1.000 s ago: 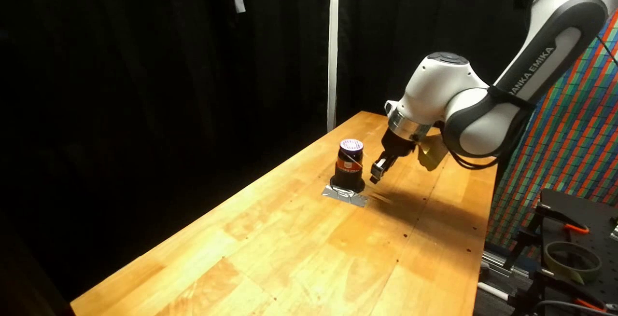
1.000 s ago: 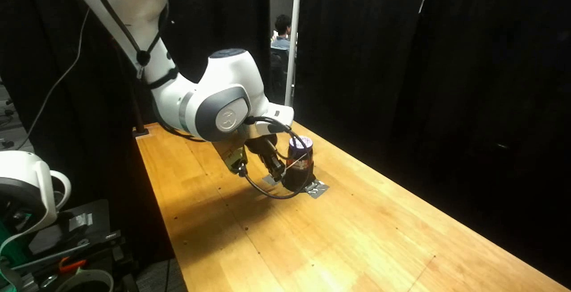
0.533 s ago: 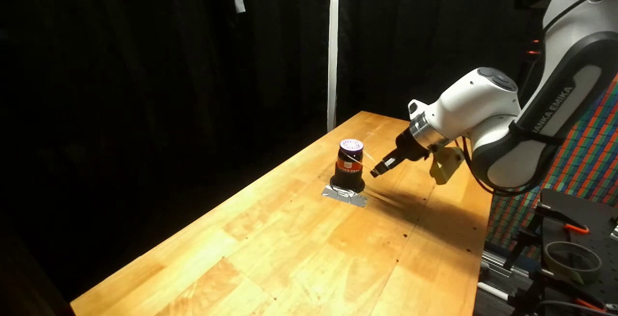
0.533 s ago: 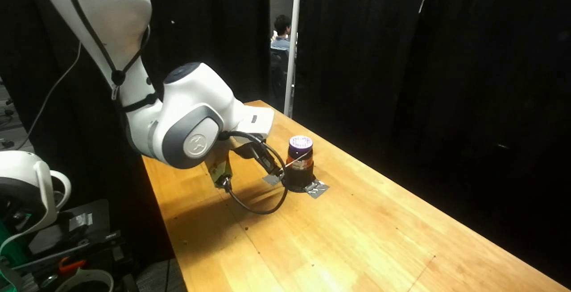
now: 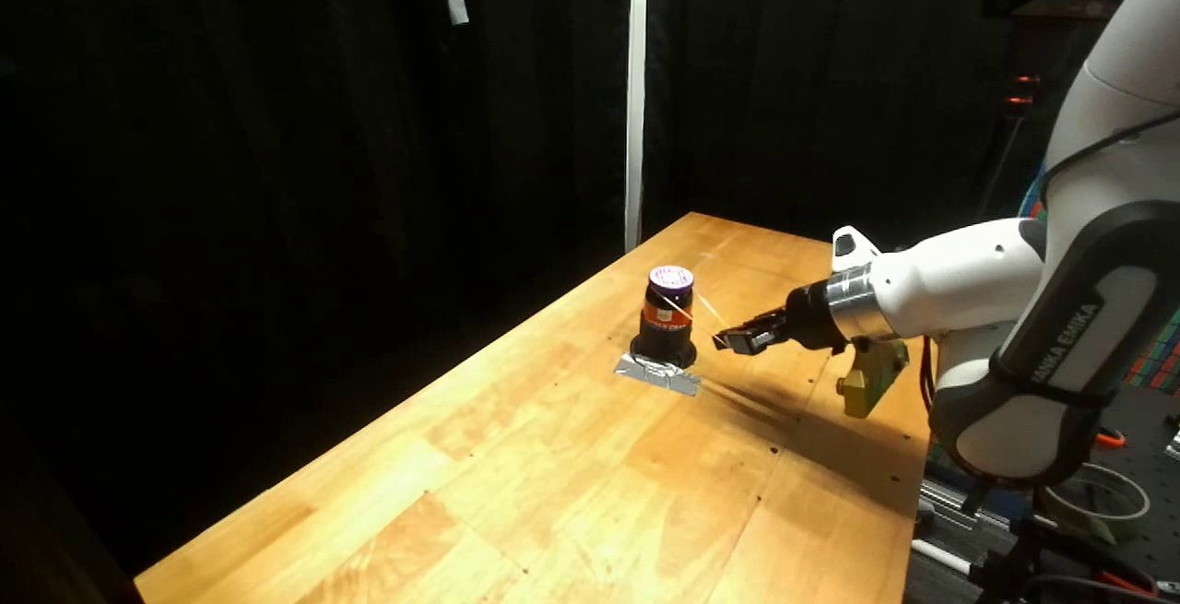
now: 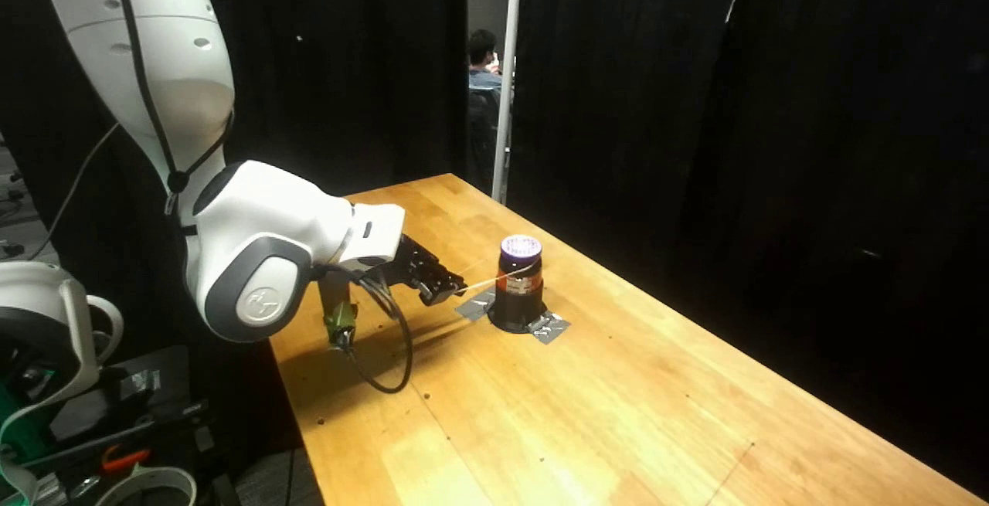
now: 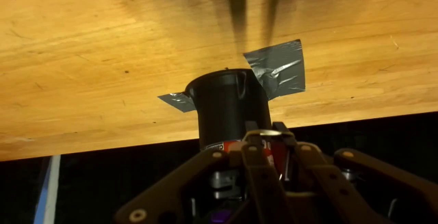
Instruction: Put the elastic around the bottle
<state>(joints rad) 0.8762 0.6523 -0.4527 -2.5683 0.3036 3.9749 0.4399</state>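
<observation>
The bottle stands upright on the table, dark with a purple-white lid and an orange-red label. It shows in the exterior view too. Its lower part is black, with grey tape at the foot. In the wrist view only its label and black lower part show well. The thin pale elastic runs in two strands from the bottle's upper part to my gripper. In the wrist view the elastic spans both fingertips, which stand apart with a narrow gap. The fingertips are beside the bottle, not touching it.
Grey tape fixes the bottle's foot to the wooden table. A black cable loop hangs below the wrist. A white pole and black curtains stand behind the table. A tape roll lies on a side bench.
The arm has drawn back and tilted from steeply downward to about halfway to level. The fingertips have moved away from the bottle, and the elastic strands are stretched longer. The bottle has not moved.
</observation>
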